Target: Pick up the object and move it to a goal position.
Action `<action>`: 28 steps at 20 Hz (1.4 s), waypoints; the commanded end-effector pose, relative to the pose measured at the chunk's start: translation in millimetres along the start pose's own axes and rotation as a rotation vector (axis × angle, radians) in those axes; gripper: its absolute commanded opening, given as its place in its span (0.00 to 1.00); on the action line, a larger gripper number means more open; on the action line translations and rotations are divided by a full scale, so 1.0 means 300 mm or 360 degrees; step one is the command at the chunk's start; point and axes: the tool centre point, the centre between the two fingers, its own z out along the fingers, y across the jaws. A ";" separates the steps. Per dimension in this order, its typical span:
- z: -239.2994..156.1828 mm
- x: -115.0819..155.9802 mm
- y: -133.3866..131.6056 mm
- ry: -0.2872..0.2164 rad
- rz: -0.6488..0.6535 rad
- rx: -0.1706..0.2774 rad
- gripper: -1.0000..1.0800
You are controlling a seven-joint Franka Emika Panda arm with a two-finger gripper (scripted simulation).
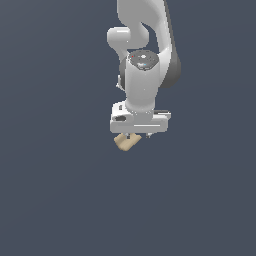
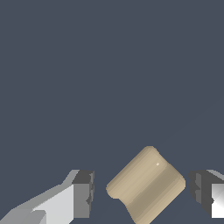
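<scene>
White two-fingered gripper (image 2: 142, 194) spread wide; stubby tan rounded peg (image 2: 146, 186) lies tilted between the dark pads (image 2: 84, 192), apparently untouched.

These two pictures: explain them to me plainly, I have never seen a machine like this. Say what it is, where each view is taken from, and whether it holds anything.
This is a simulated robot arm, white and jointed, seen from a camera off the arm in the exterior view. At its end is the hand, with two fingers for gripping. The other picture comes from a camera on the wrist, looking past the fingers. Between them lies a small tan object, a stubby rounded peg on a plain dark surface. There are visible gaps on both sides of it, so the hand is open and not yet holding it.
</scene>
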 end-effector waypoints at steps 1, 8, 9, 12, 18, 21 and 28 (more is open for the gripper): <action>0.019 -0.007 -0.006 -0.0028 0.0025 -0.0022 0.81; 0.094 -0.035 -0.024 -0.0136 0.0136 -0.0132 0.81; 0.107 -0.041 -0.026 -0.0154 0.0156 -0.0155 0.81; 0.147 -0.057 -0.033 -0.0205 0.0220 -0.0231 0.81; 0.219 -0.091 -0.039 -0.0283 0.0348 -0.0406 0.81; 0.252 -0.107 -0.040 -0.0310 0.0412 -0.0503 0.81; 0.317 -0.141 -0.035 -0.0332 0.0560 -0.0749 0.81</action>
